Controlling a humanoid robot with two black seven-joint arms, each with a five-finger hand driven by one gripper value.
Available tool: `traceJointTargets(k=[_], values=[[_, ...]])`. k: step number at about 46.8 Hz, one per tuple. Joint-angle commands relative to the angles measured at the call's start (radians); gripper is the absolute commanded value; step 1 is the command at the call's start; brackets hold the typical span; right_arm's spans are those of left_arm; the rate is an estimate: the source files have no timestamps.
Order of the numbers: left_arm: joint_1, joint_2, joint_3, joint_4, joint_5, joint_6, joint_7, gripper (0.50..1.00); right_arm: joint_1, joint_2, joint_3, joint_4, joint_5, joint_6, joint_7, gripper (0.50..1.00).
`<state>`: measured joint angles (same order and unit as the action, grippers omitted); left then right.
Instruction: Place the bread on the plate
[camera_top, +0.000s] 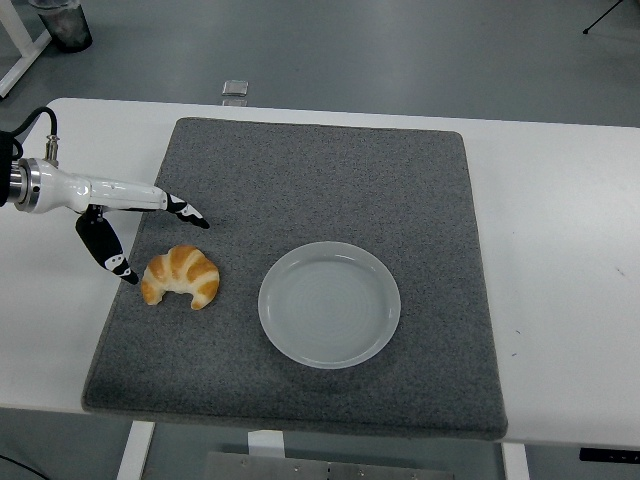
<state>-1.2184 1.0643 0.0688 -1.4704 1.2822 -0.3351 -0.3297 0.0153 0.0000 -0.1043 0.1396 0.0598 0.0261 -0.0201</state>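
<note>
light: bright, even | shadows: soft | focus: sharp | glare: none

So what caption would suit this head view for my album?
Robot's open left hand poised beside a croissant on a grey mat, empty plate waiting.

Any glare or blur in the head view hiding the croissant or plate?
Head view: sharp, evenly lit; croissant crisp with a soft shadow on the grey mat; plate shows only faint sheen, rim clear; left hand unblurred.

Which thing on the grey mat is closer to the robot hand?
The croissant, just beside the open left robot hand; the empty plate lies farther right.
</note>
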Motion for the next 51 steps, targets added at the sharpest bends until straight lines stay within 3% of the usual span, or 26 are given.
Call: traceJointTargets(k=[1,9,51], values=[[0.025,-0.015,-0.001,0.010,0.026,0.011,0.000,1.000,0.000,0.000,0.000,0.000,0.000,0.000,0.000,0.952],[0.049,-0.043,-0.001,0.027,0.085,0.045,0.000,1.000,0.000,0.000,0.000,0.000,0.000,0.000,0.000,0.952],[0.079,-0.133,0.000,0.058,0.086,0.107,0.000,1.000,0.000,0.000,0.000,0.000,0.000,0.000,0.000,0.952]])
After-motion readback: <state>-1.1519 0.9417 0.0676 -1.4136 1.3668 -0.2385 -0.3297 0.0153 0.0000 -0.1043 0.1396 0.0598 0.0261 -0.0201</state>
